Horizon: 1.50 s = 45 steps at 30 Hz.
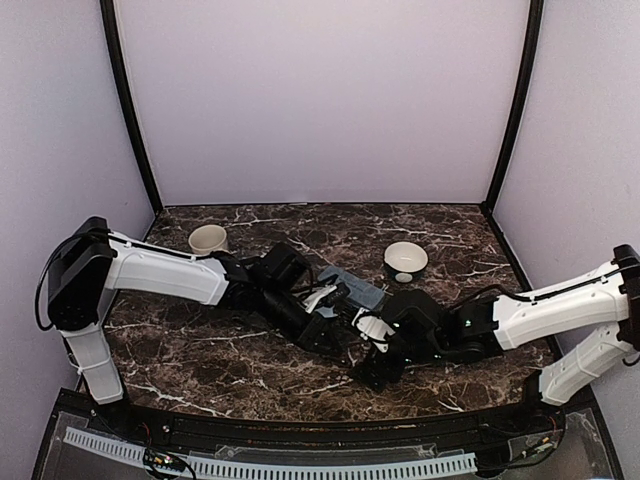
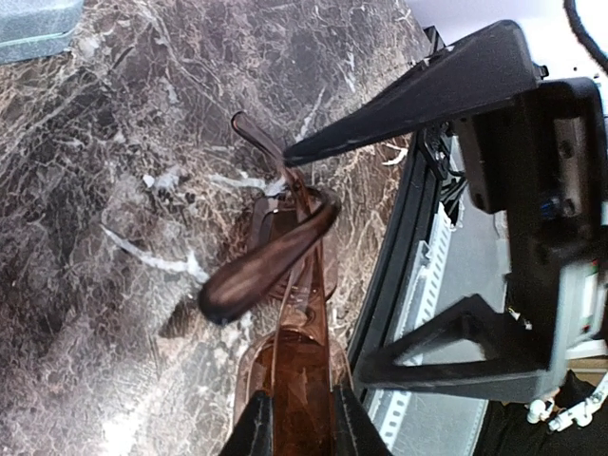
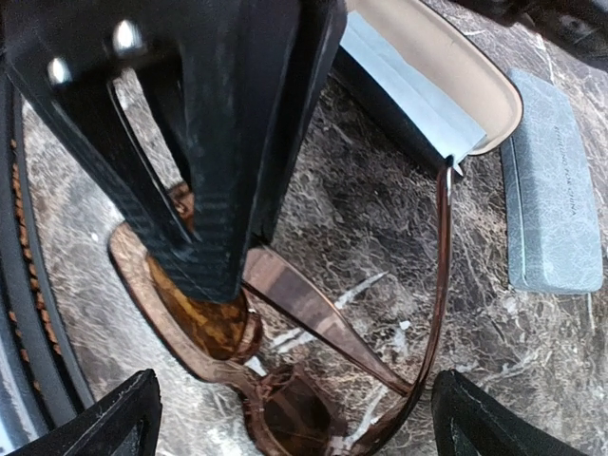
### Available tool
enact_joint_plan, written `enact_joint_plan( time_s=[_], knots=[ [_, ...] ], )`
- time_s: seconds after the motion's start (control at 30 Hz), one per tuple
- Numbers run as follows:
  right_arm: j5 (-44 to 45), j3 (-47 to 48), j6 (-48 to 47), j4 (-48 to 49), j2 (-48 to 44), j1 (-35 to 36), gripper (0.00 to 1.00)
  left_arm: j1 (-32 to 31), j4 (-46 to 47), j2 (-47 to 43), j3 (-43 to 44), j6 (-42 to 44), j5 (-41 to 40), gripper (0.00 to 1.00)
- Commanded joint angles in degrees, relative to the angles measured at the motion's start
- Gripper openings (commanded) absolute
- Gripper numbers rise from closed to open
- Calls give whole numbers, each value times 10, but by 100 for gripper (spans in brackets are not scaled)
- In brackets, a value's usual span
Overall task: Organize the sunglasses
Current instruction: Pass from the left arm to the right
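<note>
At the lower centre of the top view, the two arms met over the marbled surface [image 1: 200,350]. The left pincer [image 2: 302,404] was clamped on one lens of the brown sunglasses [image 2: 285,252]; whether they rested on the surface could not be told. Facing it, the right pincer [image 3: 294,380] stood wide open, the sunglasses lying before its gap. The left pincer's black body filled the upper left of the right wrist view and hid part of the frame. One slim arm pointed toward an open case [image 3: 480,81] with pale lining. Just right of it lay a shut grey case [image 3: 551,190]. Farther back stood a cup [image 1: 208,239] and a bowl [image 1: 405,260], well apart.
</note>
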Motion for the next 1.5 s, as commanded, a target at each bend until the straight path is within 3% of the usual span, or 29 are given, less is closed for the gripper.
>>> enact_joint_plan(
  time_s=[0.0, 0.3, 0.53, 0.67, 0.87, 0.93, 1.17, 1.3, 1.47],
  knots=[
    [61, 19, -27, -13, 22, 17, 100, 8, -43, 5, 23, 15, 30, 0],
    [114, 44, -54, -8, 78, 42, 99, 12, -65, 20, 33, 25, 63, 0],
    [164, 62, -66, -15, 107, 70, 89, 13, -75, 35, 46, 32, 70, 0],
    [176, 62, -69, -17, 99, 75, 79, 14, -79, 41, 48, 36, 72, 0],
    [165, 63, -78, -27, 94, 80, 53, 17, -89, 50, 58, 44, 74, 1],
    [162, 63, -79, -29, 92, 81, 49, 17, -91, 52, 60, 45, 75, 2],
    [157, 60, -74, -33, 94, 83, 39, 21, -98, 55, 60, 51, 71, 12],
    [155, 56, -63, -34, 97, 83, 29, 21, -99, 52, 52, 57, 69, 24],
    [153, 56, -53, -36, 100, 82, 24, 21, -93, 36, 35, 58, 55, 40]
  ],
)
